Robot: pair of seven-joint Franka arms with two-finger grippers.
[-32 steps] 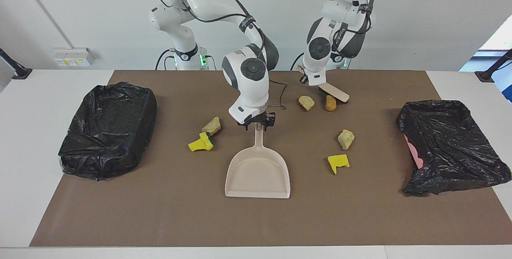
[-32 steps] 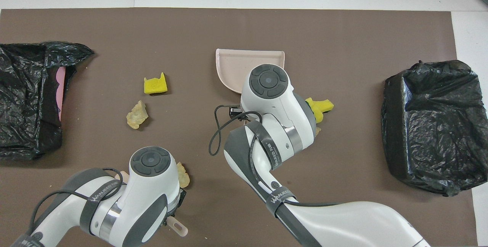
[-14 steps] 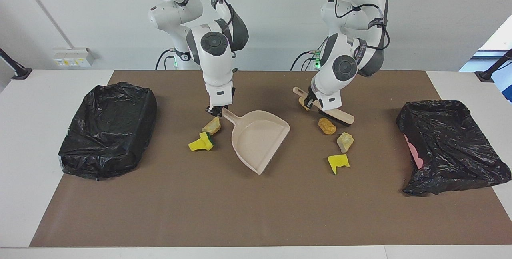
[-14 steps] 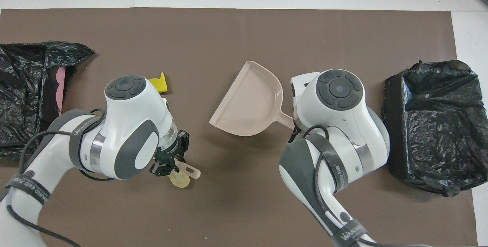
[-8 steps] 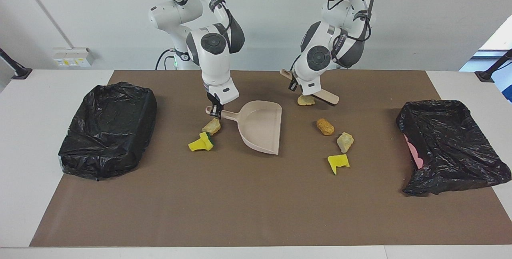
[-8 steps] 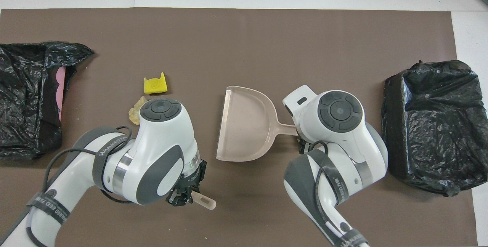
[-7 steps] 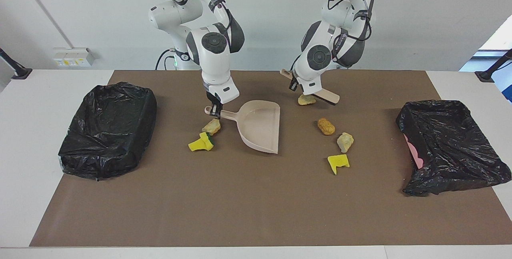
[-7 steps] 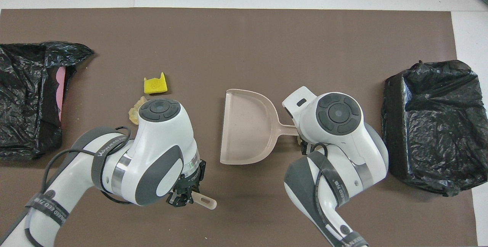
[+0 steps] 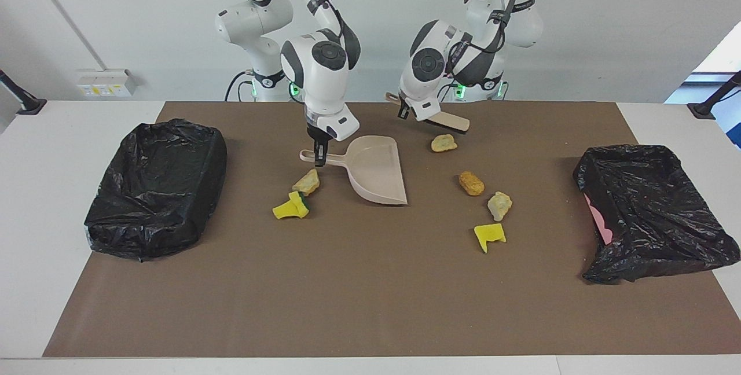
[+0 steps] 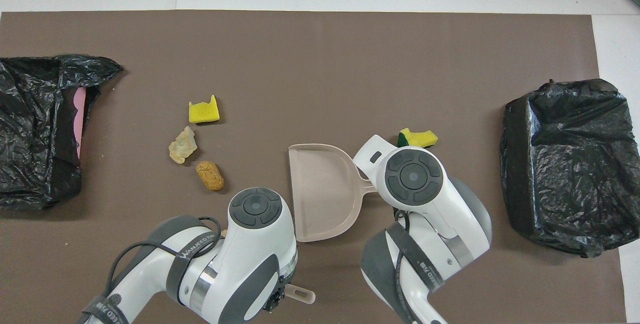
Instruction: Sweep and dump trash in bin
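My right gripper (image 9: 319, 157) is shut on the handle of the beige dustpan (image 9: 376, 169), whose open edge faces the left arm's end of the table. My left gripper (image 9: 405, 110) is shut on the black-bristled brush (image 9: 447, 123) and holds it in the air, just above a beige chunk (image 9: 443, 143). More trash lies toward the left arm's end: an orange-brown lump (image 9: 471, 183), a pale chunk (image 9: 499, 205) and a yellow sponge piece (image 9: 489, 235). Beside the dustpan handle lie a beige chunk (image 9: 306, 182) and a green-backed yellow sponge (image 9: 291, 207).
Two bins lined with black bags stand on the brown mat, one at the right arm's end (image 9: 156, 187) and one at the left arm's end (image 9: 654, 213). In the overhead view the arms cover the strip of mat nearest the robots.
The brush pushed the orange-brown lump away from the robots, then lifted and drew back toward them. The dustpan turned its open edge toward the left arm's end and moved nearer the robots.
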